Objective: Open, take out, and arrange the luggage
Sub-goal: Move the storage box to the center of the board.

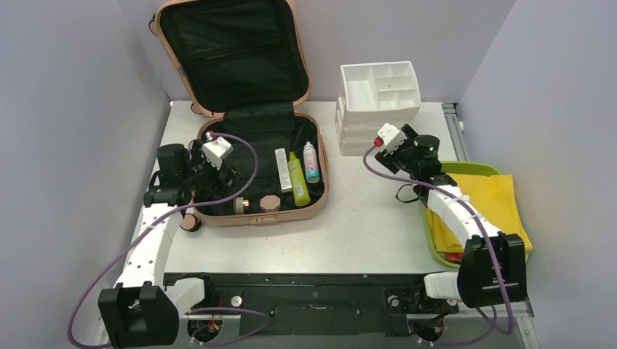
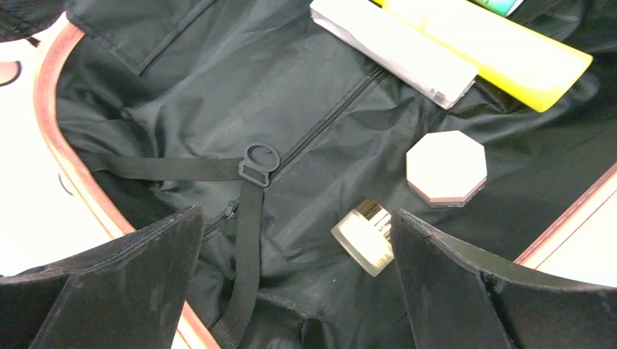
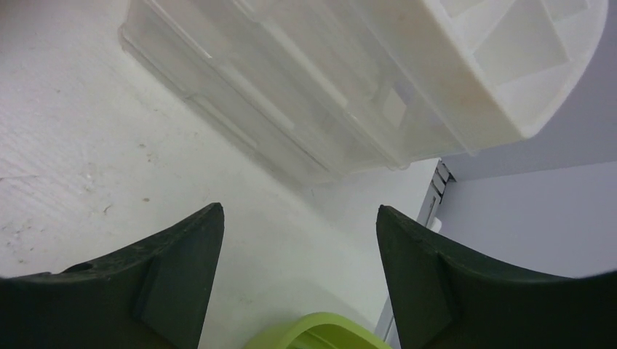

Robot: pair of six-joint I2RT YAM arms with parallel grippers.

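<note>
The salmon-pink luggage (image 1: 313, 200) lies open on the table, its lid (image 1: 233, 51) propped up against the back wall. On its black lining (image 2: 218, 94) lie a white box (image 1: 282, 169), a yellow-green bottle (image 1: 297, 179), a small teal-and-pink bottle (image 1: 311, 161), an octagonal pink compact (image 2: 445, 167) and a little glass jar (image 2: 365, 238). My left gripper (image 2: 296, 213) hangs open over the luggage's left half, its right finger beside the jar and nothing between the fingers. My right gripper (image 3: 299, 209) is open and empty above the table, between the organizer and the tray corner.
A white compartmented organizer (image 1: 378, 91) stands at the back right, seen close in the right wrist view (image 3: 436, 73). A lime-green tray (image 1: 436, 254) holding a yellow cloth (image 1: 487, 196) sits at the right edge. A strap with a ring buckle (image 2: 258, 163) crosses the lining.
</note>
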